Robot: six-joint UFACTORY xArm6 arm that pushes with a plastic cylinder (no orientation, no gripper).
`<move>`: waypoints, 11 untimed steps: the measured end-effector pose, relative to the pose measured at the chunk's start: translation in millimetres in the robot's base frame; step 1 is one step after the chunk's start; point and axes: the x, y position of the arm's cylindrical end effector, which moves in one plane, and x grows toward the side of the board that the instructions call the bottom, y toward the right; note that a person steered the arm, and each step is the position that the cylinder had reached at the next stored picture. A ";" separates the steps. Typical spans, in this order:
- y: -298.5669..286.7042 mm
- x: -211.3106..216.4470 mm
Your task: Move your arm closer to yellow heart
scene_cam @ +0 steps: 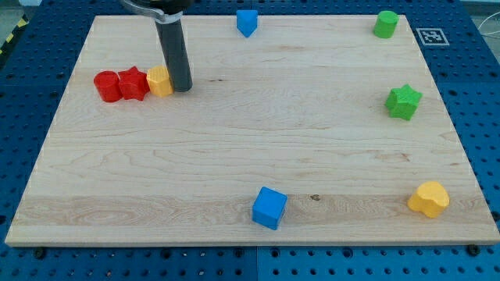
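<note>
Yellow heart point(429, 198) lies at the counter's point(234, 156) lower right in the frame. My tip point(181, 87) sits at the upper left, well apart from it, touching a small yellow block point(159, 80); this end effector is a bare rod, grasping nothing.

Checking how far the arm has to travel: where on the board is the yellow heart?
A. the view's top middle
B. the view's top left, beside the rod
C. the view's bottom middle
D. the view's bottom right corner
D: the yellow heart sits near the bottom right corner, far from my tip, which is beside the small yellow block at the upper left.
</note>
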 end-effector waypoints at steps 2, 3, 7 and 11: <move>-3.5 0.0; 11.7 13.2; 182.1 149.7; 330.6 242.1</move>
